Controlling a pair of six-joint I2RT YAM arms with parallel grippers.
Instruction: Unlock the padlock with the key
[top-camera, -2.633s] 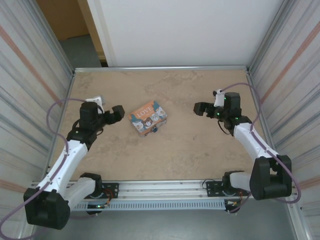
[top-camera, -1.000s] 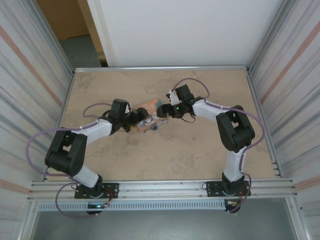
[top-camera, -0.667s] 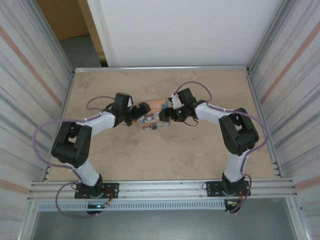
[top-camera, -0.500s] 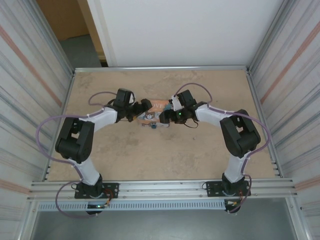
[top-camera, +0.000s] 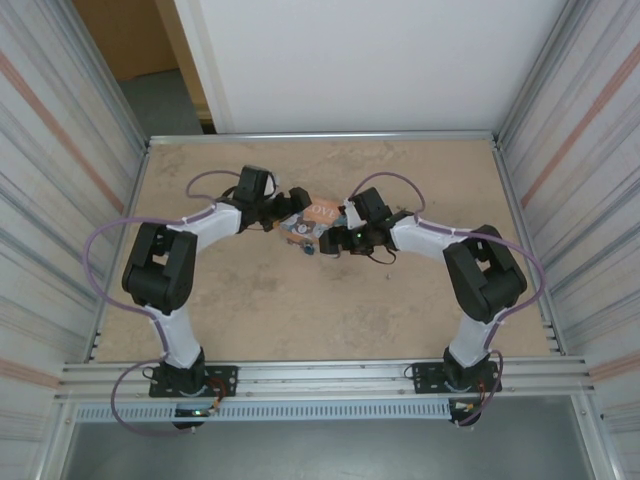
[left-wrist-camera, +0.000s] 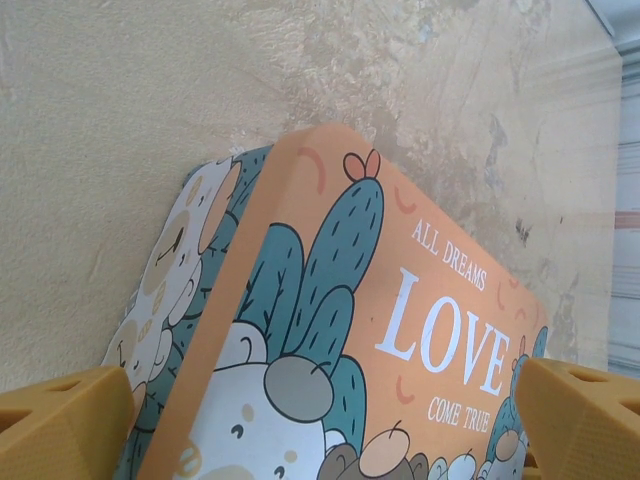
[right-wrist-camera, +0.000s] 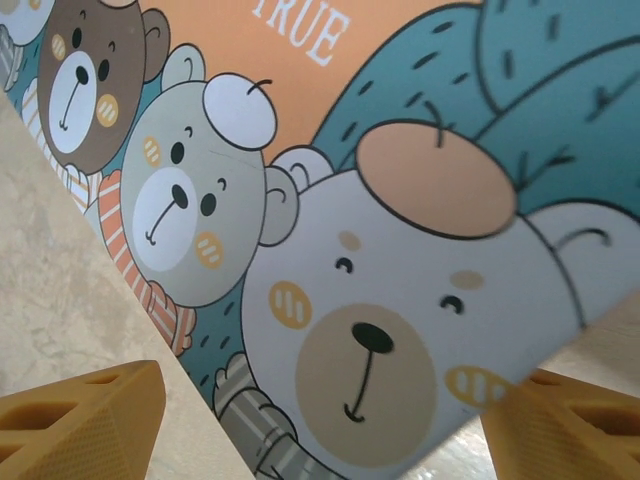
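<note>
The orange "LOVE" tin (top-camera: 314, 218) lies mid-table with both grippers at it. A tiny teal padlock (top-camera: 309, 249) hangs at the tin's near edge. My left gripper (top-camera: 287, 214) is at the tin's left end; in the left wrist view it (left-wrist-camera: 320, 430) is open, its yellow fingertips (left-wrist-camera: 60, 420) set wide on either side of the lid (left-wrist-camera: 400, 330). My right gripper (top-camera: 340, 240) is at the tin's right end; in the right wrist view it (right-wrist-camera: 320, 425) is open over the bear picture (right-wrist-camera: 370, 330). I cannot make out a key.
The sandy tabletop (top-camera: 400, 300) is fenced by a metal rim (top-camera: 320, 136) and corrugated side walls. The arms' purple cables (top-camera: 105, 250) loop out to the left and right. Both arm bases sit on the near rail (top-camera: 320, 378).
Both arms have swung in from the sides and come down to the tin. The tin has shifted slightly toward the far side and turned.
</note>
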